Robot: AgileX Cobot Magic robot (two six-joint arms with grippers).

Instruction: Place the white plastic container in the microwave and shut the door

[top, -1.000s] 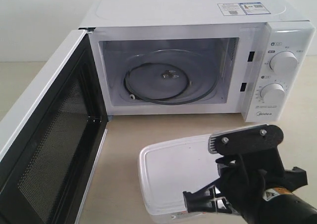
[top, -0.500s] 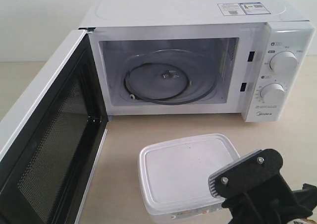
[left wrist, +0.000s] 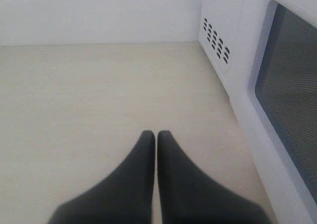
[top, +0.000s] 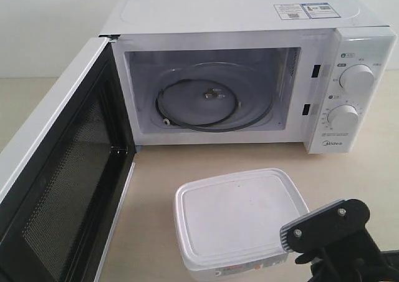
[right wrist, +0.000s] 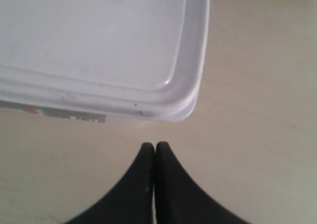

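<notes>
the white plastic container (top: 240, 223) sits with its lid on, on the pale table (top: 156, 170), outside the microwave (top: 249, 10), at about 6 o'clock from the open cavity in the exterior view. the door (top: 56, 188) stands swung wide toward 8 o'clock with its black mesh inner face showing, and the glass turntable (top: 209, 101) is visible inside. the right gripper (right wrist: 154, 145) has its fingers pressed together with nothing between them, the tips near the container's rounded corner but apart from it. its black mount (top: 324, 223) shows at 4 o'clock of the container. the left gripper (left wrist: 156, 134) likewise has its fingers pressed together, over the table near the door's outer face with the dark window.
</notes>
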